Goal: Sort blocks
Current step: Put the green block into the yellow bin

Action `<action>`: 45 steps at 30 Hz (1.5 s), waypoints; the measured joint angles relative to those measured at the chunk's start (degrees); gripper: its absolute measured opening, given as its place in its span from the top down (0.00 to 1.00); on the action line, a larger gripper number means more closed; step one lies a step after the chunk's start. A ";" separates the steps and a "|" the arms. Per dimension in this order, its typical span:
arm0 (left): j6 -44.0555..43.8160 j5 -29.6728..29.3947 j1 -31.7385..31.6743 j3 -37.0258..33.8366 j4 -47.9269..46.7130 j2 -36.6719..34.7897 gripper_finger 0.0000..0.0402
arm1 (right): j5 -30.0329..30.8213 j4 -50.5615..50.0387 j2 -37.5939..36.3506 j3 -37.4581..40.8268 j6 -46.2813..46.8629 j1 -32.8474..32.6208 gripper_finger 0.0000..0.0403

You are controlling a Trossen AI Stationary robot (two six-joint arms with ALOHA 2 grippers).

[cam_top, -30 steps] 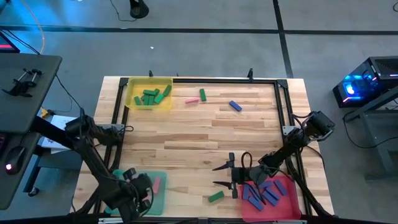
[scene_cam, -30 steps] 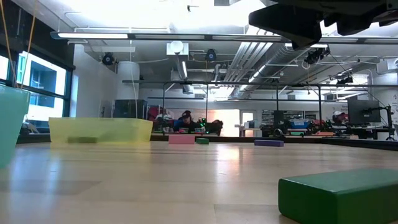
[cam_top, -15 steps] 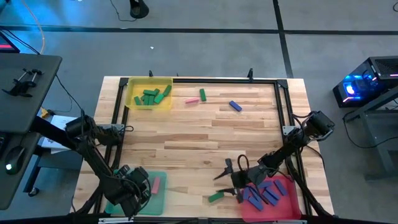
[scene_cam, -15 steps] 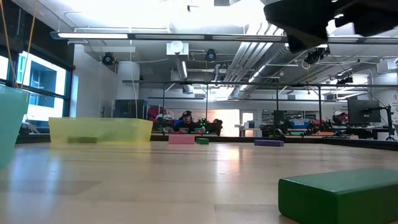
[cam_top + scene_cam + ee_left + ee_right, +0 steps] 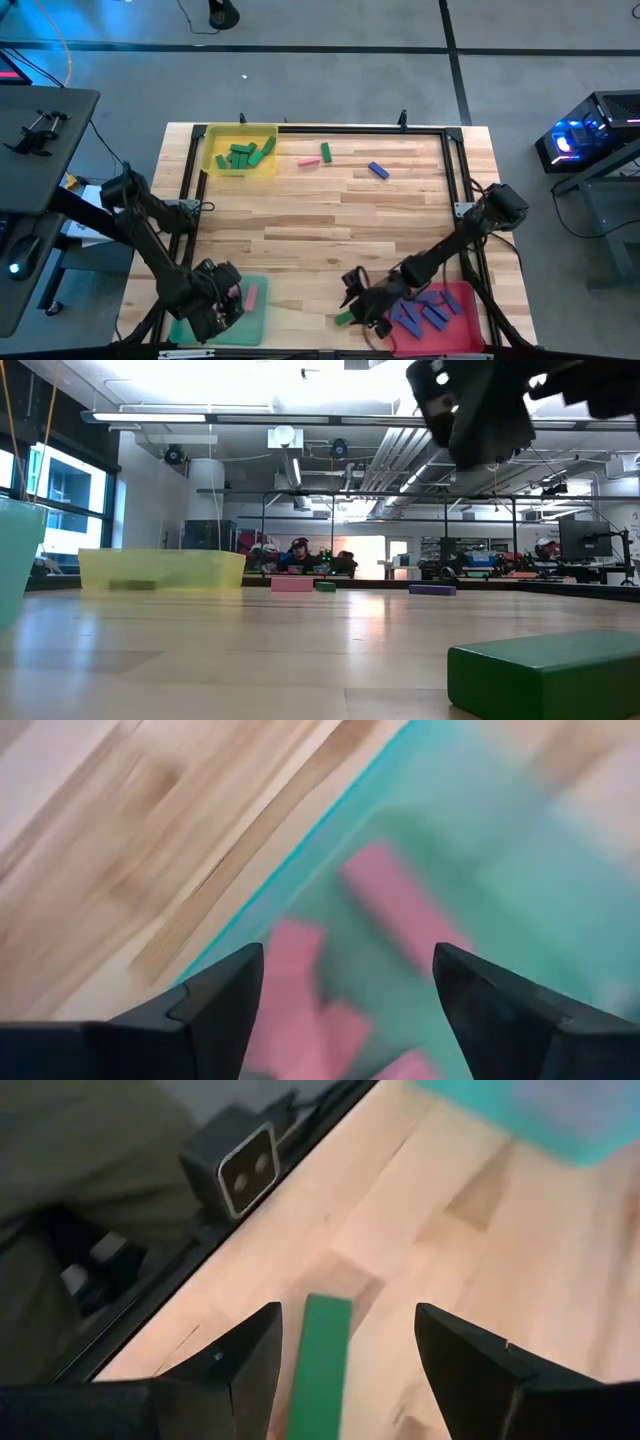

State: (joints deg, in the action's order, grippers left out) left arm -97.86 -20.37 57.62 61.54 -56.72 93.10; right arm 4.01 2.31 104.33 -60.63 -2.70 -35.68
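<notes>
Since a second ago your right hand [image 5: 352,296] has come down and turned toward the lone green block [image 5: 346,317] at the near edge of the surface [image 5: 330,220], and your left hand [image 5: 228,296] has spread its fingers over the green tray [image 5: 252,322].

Take the green tray as your landmark. The left hand hangs above it with fingers wide apart and nothing between them; its wrist view shows pink blocks [image 5: 395,905] lying inside the tray. To the tray's right along the near edge lies the green block, flat on the wood, with the right hand just over it, fingers spread to either side in the right wrist view [image 5: 318,1365] and not touching it. Further right sits the pink-red tray with purple-blue blocks [image 5: 425,312] piled in it.

At the far edge from the green tray, the yellow tray [image 5: 240,150] holds several green blocks [image 5: 243,154]. Right of that, loose on the wood, lie a pink block [image 5: 309,161], a green one [image 5: 326,152] and a purple-blue one [image 5: 378,170], well apart from the trays.

The surface is pale butcher-block wood in a black frame. From table height you see a workshop beyond it: ceiling ducts, strip lights, windows and benches with monitors [image 5: 584,540].
</notes>
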 joint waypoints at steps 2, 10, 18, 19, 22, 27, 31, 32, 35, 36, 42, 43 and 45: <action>3.42 -3.53 -0.30 0.00 3.13 -2.25 0.30 | -2.67 -3.00 2.04 -2.35 0.25 0.71 0.47; 30.86 -25.54 -0.25 0.07 21.75 -6.88 0.30 | -4.44 -9.94 7.22 -4.76 4.03 2.33 0.47; 58.92 -44.69 -1.90 0.09 38.90 -4.81 0.30 | -3.99 -13.29 7.56 -4.21 4.87 2.42 0.51; 60.24 -45.47 -2.35 0.11 40.15 -4.35 0.30 | -3.80 -13.57 7.80 -4.21 5.30 2.53 0.53; 62.43 -46.96 -3.90 0.09 42.68 -2.66 0.30 | -3.42 -13.72 8.27 -4.17 6.38 2.86 0.57; 62.13 -46.83 -6.47 0.09 45.40 1.12 0.30 | -3.76 -13.75 9.43 -4.25 6.75 4.02 0.66; 62.05 -46.20 -8.04 0.09 47.87 4.04 0.30 | -3.20 -12.73 8.65 -4.14 6.74 4.55 0.77; 62.11 -46.22 -8.29 0.09 48.44 4.60 0.30 | -2.74 -12.61 8.32 -4.12 6.64 4.56 0.80; 62.05 -46.18 -8.72 0.04 48.89 5.09 0.30 | 2.40 -13.91 6.24 -4.10 5.54 4.52 0.83; 62.03 -46.26 -8.76 0.04 49.08 4.97 0.30 | 4.85 -14.62 4.93 -4.08 5.36 4.44 0.83; 66.21 -49.39 -7.46 0.09 51.21 4.63 0.30 | 18.73 -12.12 -4.97 2.21 4.65 1.91 0.83; 66.48 -49.40 -7.33 0.08 51.31 4.63 0.30 | 19.76 -9.32 -7.10 4.96 5.05 1.49 0.83; 66.57 -49.21 -7.27 0.09 51.90 4.64 0.30 | 22.20 -2.01 -11.86 11.04 6.24 0.79 0.83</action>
State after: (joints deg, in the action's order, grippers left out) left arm -31.29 -69.58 50.35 61.63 -4.83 97.74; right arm 26.22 0.30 92.46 -49.59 3.54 -34.88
